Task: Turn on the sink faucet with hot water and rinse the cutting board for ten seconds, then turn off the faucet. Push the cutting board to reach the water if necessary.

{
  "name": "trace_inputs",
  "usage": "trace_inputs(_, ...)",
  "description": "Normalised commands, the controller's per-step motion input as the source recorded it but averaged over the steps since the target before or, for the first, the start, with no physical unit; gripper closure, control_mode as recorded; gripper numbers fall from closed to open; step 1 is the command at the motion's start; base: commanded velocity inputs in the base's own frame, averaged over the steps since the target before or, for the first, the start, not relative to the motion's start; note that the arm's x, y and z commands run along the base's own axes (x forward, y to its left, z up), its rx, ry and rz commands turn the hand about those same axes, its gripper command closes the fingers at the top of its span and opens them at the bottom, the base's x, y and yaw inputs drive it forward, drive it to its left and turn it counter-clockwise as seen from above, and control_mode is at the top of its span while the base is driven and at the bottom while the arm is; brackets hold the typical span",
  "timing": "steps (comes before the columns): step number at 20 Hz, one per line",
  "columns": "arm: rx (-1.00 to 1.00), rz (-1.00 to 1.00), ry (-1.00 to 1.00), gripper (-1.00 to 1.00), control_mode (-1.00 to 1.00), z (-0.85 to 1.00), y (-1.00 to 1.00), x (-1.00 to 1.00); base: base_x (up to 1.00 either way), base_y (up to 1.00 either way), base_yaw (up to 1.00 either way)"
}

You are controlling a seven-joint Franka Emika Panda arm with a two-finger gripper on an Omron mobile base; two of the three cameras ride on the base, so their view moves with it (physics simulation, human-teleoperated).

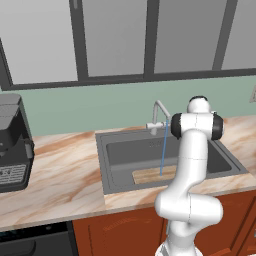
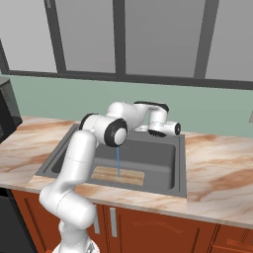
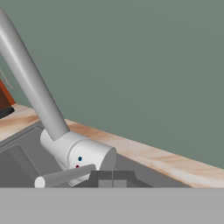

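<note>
- Left base view, item one: small light-grey metallic sink faucet [image 1: 159, 116] with thin angled gooseneck spout, standing on the rear rim of the large rectangular dark-grey sink [image 1: 116, 172], which is set into the marbled peach stone bench [image 1: 60, 175].
- Item two: thin straight light-blue stream of water [image 1: 163, 147], falling from the spout tip straight down into the sink; the faucet is therefore judged to be running.
- Item three: thin flat light-tan wooden cutting board [image 1: 152, 175], lying flat on the sink floor toward the front wall. The water lands on its surface, so it appears placed where rinsing needs no push.
- Item four: hand [image 3: 112, 176], dark fingertips pressed together with nothing between them, held at the faucet base.
- Hand view: short side lever [image 3: 65, 175] juts from the faucet's cylindrical body [image 3: 83, 155], just beside the fingertips and slightly to their left in that view; whether they touch cannot be told. Red and blue dots mark the body.
- Judgement: the hand waits next to the lever so shut-off takes only a short nudge once rinsing is done.
- Relative to the hand, the cutting board lies well below and forward in the sink.
</note>
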Motion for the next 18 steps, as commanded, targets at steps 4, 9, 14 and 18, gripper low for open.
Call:
trace_inputs(4, 0.0, 0.0, 0.0, 1.0, -1.0, 0.0, 0.0, 0.0, 0.0, 0.0, 0.0)
trace_inputs(9, 0.0, 0.0, 0.0, 1.0, -1.0, 0.0, 0.0, 0.0, 0.0, 0.0, 0.0)
trace_inputs(14, 0.0, 0.0, 0.0, 1.0, -1.0, -0.01, 0.0, 0.0, 0.0, 0.0, 0.0)
trace_inputs(18, 0.0, 0.0, 0.0, 1.0, -1.0, -0.02, 0.06, 0.0, 0.0, 0.0, 0.0)
